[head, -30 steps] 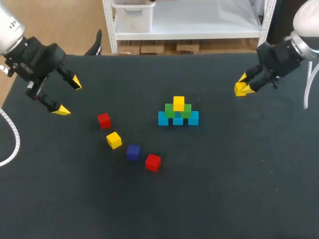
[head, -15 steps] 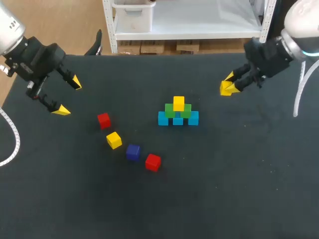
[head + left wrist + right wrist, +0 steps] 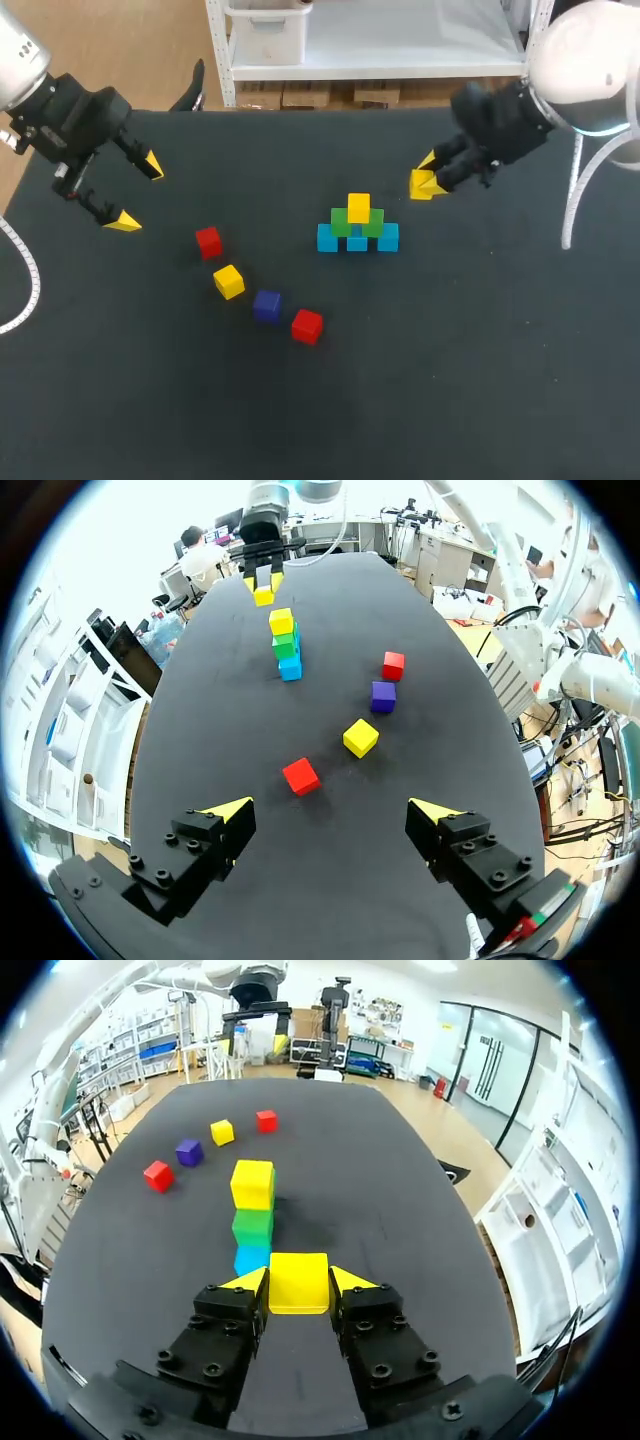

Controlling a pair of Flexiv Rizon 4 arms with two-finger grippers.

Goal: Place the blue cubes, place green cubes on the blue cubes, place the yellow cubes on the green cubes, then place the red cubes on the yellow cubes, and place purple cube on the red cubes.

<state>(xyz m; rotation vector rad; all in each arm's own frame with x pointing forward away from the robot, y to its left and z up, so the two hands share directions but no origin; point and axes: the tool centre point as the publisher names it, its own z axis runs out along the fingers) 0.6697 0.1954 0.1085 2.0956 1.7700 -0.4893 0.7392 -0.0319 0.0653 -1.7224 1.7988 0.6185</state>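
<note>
Pinching a yellow cube (image 3: pixel 298 1282) by two opposite flat faces, our right gripper (image 3: pixel 425 183) hangs above the table (image 3: pixel 480 380), near the stack (image 3: pixel 358 228) and off to its right.

We judge the cube light, stiff and smooth-sided, so it could twist or slip if gripped near a corner. A hold centred on the side faces, as now, leaves the underside free for setting down.

As a cube, it has no long axis. It sits level between the fingers, and its edges look roughly square to the stack. There, a top yellow cube (image 3: pixel 358 208) rests on green cubes (image 3: pixel 372 225) over blue cubes (image 3: pixel 388 238).

Our left gripper (image 3: pixel 136 193) is spread wide and empty, well apart from the stack. Between them lie a loose yellow cube (image 3: pixel 228 281), two red cubes (image 3: pixel 208 241) and a purple cube (image 3: pixel 266 305).
</note>
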